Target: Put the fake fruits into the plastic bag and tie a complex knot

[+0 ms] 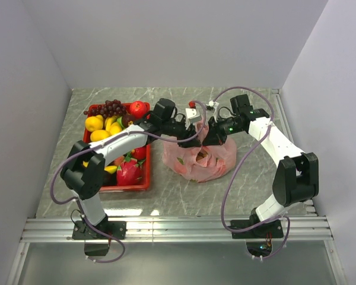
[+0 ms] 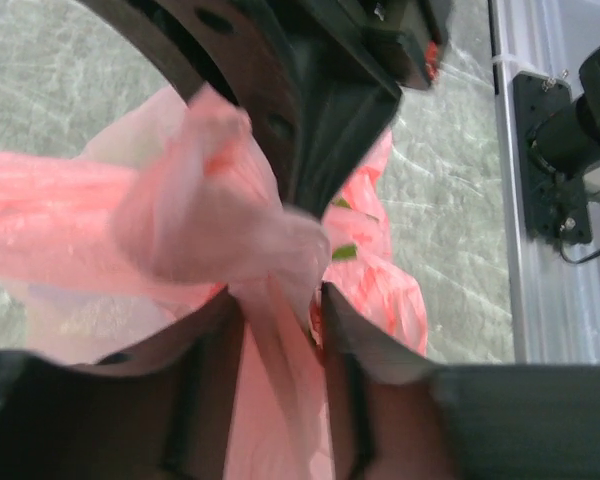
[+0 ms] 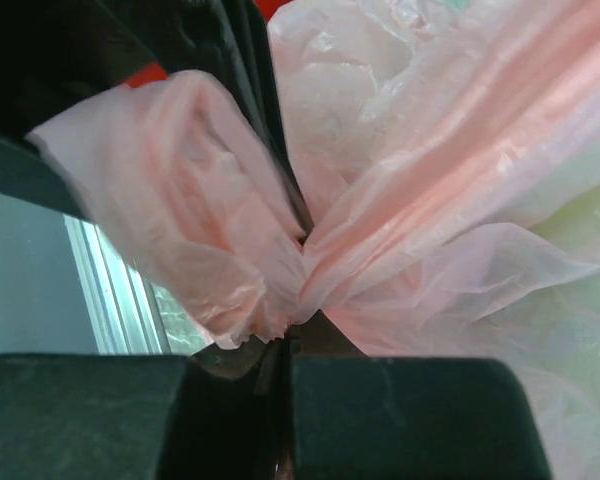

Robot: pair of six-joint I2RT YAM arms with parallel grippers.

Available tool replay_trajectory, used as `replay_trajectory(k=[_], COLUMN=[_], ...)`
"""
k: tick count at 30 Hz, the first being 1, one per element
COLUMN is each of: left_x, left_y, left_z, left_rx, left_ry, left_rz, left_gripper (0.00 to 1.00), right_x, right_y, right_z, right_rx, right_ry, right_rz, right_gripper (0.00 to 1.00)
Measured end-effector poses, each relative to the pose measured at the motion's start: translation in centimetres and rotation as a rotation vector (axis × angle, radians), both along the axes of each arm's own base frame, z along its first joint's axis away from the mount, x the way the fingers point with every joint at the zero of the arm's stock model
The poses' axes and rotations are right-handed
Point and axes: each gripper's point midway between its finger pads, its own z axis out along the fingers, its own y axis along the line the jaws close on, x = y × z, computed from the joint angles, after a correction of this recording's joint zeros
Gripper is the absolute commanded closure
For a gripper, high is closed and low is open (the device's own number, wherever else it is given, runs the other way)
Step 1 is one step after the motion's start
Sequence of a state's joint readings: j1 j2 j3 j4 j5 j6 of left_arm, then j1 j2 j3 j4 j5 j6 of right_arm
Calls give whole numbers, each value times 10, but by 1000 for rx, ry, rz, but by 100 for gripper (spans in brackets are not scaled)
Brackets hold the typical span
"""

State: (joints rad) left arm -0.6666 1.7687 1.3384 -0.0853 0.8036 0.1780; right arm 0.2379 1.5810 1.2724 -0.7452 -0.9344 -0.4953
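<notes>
Bag sits at mid-table, just right of the red tray, which lies toward the left edge and carries most of the fruits; further fruit shapes show through the bag film. Left gripper and right gripper meet above the bag mouth, each with fingers narrowed onto a strand of pink film. Knot is a bunched lobe of film between the two grippers.
</notes>
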Motion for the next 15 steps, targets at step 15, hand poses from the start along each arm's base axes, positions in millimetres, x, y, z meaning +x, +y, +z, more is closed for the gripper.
replay_trajectory(k=[15], left_x=[-14], left_y=[30], left_z=[32], left_rx=[6], left_ry=[-52], left_rz=[54], left_gripper=[55], right_x=[-3], right_y=[1], right_z=[0], right_rx=[8], right_ry=[-24], right_rz=[38], right_gripper=[100])
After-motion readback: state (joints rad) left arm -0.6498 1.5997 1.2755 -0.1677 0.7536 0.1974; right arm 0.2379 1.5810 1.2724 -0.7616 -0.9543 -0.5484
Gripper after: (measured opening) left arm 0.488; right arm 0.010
